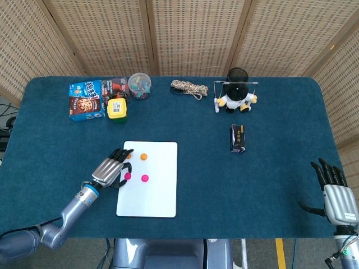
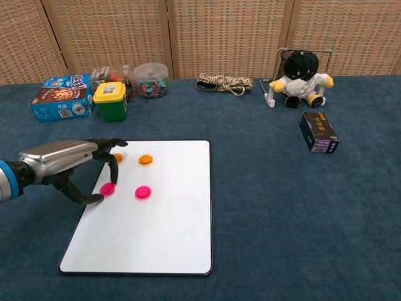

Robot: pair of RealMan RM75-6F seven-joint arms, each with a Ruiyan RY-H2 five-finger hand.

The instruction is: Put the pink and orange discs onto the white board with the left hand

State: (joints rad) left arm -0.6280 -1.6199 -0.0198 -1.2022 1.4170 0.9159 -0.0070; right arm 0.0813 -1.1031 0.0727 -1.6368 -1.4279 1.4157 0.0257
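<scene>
The white board [image 1: 150, 196] [image 2: 150, 232] lies near the table's front left. On it are two orange discs [image 1: 143, 156] [image 2: 145, 160], one of them [image 2: 118, 157] half hidden behind my fingers. A loose pink disc [image 1: 145, 178] [image 2: 143, 192] lies at mid-board. My left hand [image 1: 109, 170] [image 2: 66, 166] reaches over the board's left edge. It pinches a second pink disc [image 1: 128, 176] [image 2: 108, 189] between thumb and a fingertip, low against the board surface. My right hand [image 1: 335, 193] rests far off at the front right, fingers spread and empty.
Along the back stand a blue snack box [image 2: 59, 98], a green tub with a yellow lid [image 2: 111, 100], a clear jar [image 2: 151, 79], a rope coil [image 2: 225, 83] and a plush toy [image 2: 299, 78]. A small black box [image 2: 318, 132] lies on the right.
</scene>
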